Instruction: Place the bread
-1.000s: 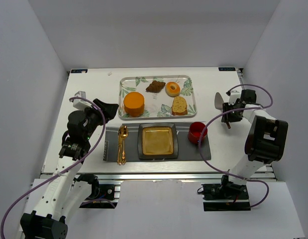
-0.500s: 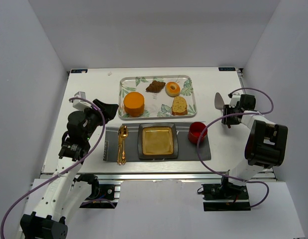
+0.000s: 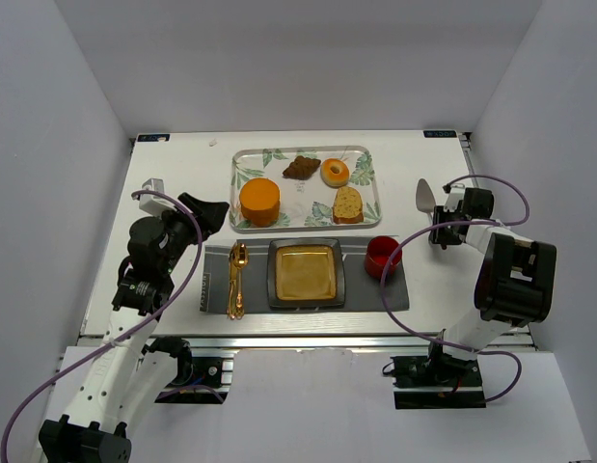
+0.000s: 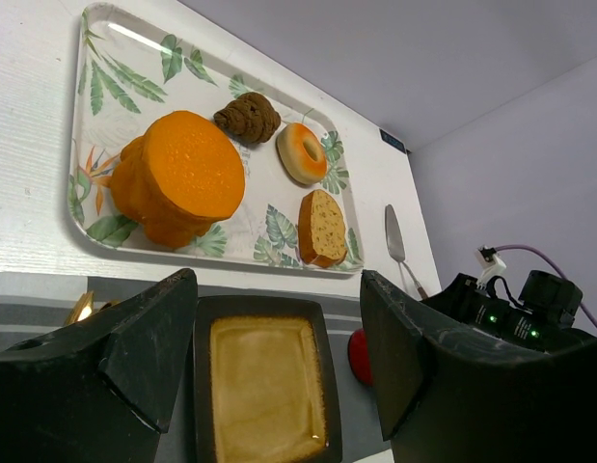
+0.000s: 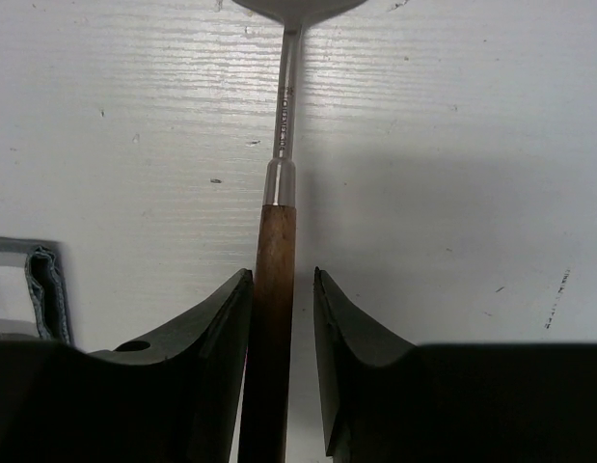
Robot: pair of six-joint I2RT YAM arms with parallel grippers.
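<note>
The left tool [image 4: 276, 289], fingers spread wide, hangs short of the leaf-print tray [image 4: 95, 58]; the bread [image 4: 180, 183] stands on it just ahead of the left finger. The right tool [image 5: 282, 280] sits narrowly parted astride a server's wooden handle [image 5: 275, 289] lying on the desk [image 5: 452, 116], a slim gap beside one finger.

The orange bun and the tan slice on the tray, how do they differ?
The bread is a thick, smooth orange cylinder; the tan slice is speckled and roughly rectangular. The bread is much larger than the tan slice. Seen from above, the bread sits at the tray's left end, the tan slice toward its right end. Both lie on the leaf-printed tray.
</note>
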